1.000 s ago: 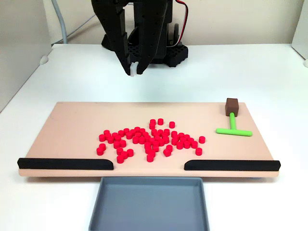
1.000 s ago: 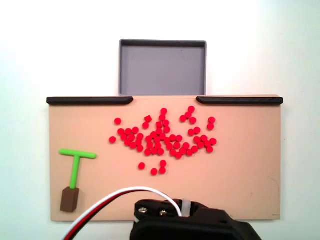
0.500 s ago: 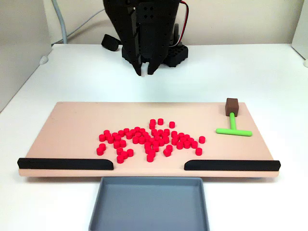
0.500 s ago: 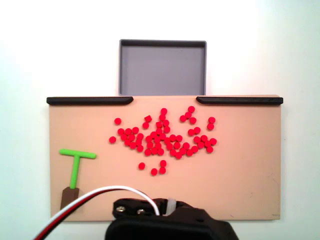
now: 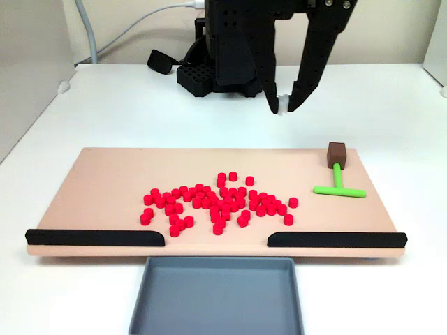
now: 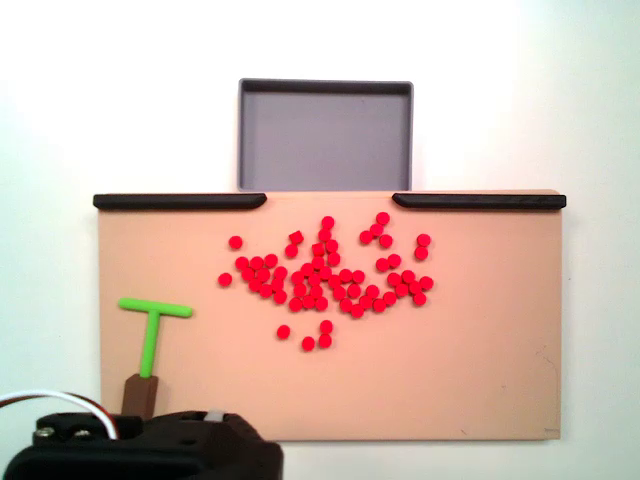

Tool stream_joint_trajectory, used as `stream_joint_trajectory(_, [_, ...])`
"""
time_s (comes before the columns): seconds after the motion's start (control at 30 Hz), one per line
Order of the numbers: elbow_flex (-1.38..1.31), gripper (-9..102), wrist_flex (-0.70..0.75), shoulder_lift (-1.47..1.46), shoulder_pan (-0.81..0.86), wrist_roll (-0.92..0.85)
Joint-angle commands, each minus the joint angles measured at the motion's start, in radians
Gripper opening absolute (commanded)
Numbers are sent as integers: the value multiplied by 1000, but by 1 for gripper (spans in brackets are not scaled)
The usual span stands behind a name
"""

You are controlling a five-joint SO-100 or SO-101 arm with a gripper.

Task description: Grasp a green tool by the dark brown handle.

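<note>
The green tool [image 5: 338, 180] lies flat at the right end of the tan board [image 5: 105, 174], its crossbar toward the front. Its dark brown handle [image 5: 337, 154] points to the back edge. My gripper [image 5: 283, 109] hangs above the white table behind the board, up and to the left of the handle, with its black fingers shut and nothing between them. In the other fixed view the green tool [image 6: 150, 342] sits at the board's left end, and my arm [image 6: 140, 455] covers the lower part of the dark brown handle [image 6: 140, 392].
Many small red cylinders [image 5: 216, 202] are scattered mid-board. Two long black strips [image 5: 94, 237] [image 5: 335, 239] line the front edge with a gap between them. A grey tray [image 5: 220, 293] sits in front of that gap. The arm's base [image 5: 223, 70] stands behind the board.
In the front fixed view the arm has swung from behind the board's middle to the right, toward the tool's end. In the other fixed view it now covers part of the handle.
</note>
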Motion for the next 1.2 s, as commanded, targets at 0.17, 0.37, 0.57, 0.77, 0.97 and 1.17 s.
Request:
stream_joint_trajectory(0.17, [-61,0,-6,-46,-101,91])
stream_joint_trajectory(0.37, [-107,0,-6,-109,-141,138])
stream_joint_trajectory(0.57, [-106,0,-6,-115,-163,153])
stream_joint_trajectory(0.77, [-80,0,-51,-87,-163,198])
stream_joint_trajectory(0.97, [28,0,-51,-3,-160,143])
stream_joint_trajectory(1.17, [60,0,-51,49,-161,133])
